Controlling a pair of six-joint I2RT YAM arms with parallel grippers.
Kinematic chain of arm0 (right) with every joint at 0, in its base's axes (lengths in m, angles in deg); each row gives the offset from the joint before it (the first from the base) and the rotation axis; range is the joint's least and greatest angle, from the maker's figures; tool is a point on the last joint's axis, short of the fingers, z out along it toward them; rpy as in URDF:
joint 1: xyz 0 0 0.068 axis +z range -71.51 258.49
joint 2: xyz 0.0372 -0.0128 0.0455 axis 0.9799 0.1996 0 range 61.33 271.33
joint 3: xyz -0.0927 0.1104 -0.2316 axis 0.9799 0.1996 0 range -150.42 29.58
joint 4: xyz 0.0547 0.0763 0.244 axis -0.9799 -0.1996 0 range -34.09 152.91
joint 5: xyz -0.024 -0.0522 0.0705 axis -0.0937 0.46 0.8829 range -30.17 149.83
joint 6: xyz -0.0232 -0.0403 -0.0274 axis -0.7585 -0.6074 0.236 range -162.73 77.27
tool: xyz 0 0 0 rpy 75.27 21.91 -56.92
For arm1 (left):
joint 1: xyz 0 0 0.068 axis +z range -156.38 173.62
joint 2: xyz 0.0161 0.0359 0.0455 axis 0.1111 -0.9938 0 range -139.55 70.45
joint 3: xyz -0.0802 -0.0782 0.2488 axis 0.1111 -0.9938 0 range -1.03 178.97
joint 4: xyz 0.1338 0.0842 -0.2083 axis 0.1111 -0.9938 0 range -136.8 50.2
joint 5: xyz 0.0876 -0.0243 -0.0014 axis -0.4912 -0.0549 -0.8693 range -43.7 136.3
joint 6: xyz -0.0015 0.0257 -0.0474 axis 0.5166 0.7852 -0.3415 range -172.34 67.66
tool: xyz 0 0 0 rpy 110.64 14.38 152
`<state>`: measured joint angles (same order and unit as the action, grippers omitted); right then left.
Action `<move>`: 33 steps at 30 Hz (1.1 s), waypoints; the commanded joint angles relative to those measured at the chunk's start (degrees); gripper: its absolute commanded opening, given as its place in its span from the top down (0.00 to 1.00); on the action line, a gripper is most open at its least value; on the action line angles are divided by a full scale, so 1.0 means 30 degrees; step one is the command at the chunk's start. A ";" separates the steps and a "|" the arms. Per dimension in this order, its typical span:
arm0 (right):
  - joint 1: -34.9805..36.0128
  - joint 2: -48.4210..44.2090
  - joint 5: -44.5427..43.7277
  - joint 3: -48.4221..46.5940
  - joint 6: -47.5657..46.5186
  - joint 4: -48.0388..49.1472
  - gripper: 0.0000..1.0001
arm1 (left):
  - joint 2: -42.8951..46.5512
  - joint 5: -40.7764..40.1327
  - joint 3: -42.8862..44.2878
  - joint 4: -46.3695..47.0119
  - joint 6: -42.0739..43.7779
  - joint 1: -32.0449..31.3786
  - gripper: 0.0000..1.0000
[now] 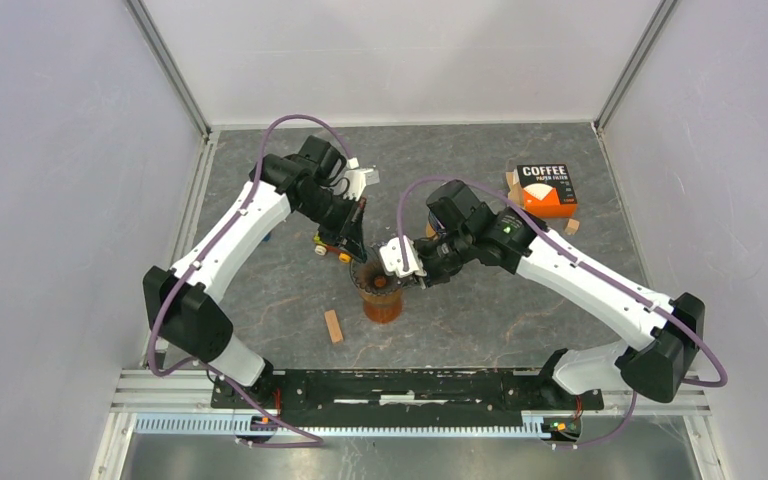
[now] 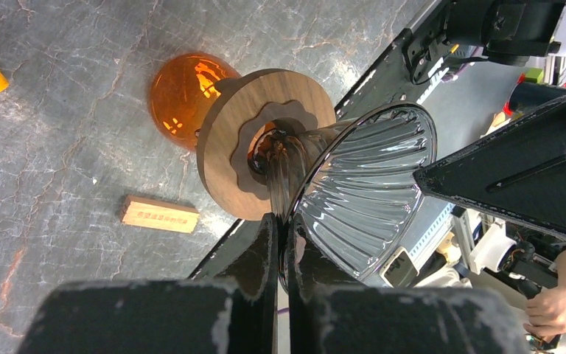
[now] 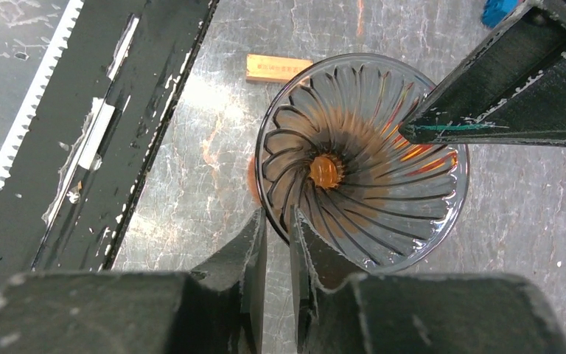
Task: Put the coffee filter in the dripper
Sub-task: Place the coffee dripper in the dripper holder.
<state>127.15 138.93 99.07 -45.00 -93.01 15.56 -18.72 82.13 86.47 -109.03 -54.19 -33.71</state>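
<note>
As dripper [image 3: 339, 110] tops cup [image 2: 180, 88], left end effector [image 2: 284, 236] clamps it; right end effector [image 3: 278, 225] unclear.

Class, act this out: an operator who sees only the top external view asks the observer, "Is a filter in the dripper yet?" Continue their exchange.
Observer: No. The right wrist view shows the dripper bare inside, only ribbed glass.
Operator: Does the left arm hold it?
Observer: Yes, the left fingers pinch its rim.
Operator: And the right?
Observer: The right fingers straddle the rim on the opposite side; contact is unclear.
</note>
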 commanded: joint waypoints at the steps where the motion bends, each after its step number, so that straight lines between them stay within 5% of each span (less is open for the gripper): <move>1: 0.0119 0.0088 -0.0317 0.0040 -0.0289 0.0257 0.88 | -0.0078 0.0521 -0.0314 0.0900 -0.0239 0.0117 0.98; 11: 0.0246 0.0106 -0.0828 0.0843 -0.0309 0.0541 1.00 | 0.0313 -0.0172 -0.1945 0.2113 0.0132 0.0117 0.98; 33: 0.0882 0.0079 -0.2671 0.3811 -0.0056 0.2053 1.00 | 0.0331 -0.1516 -0.2626 0.2801 0.0389 -0.0140 0.98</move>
<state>129.40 136.64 95.81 -38.34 -93.12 22.18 -15.37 81.78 78.60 -100.73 -54.08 -33.51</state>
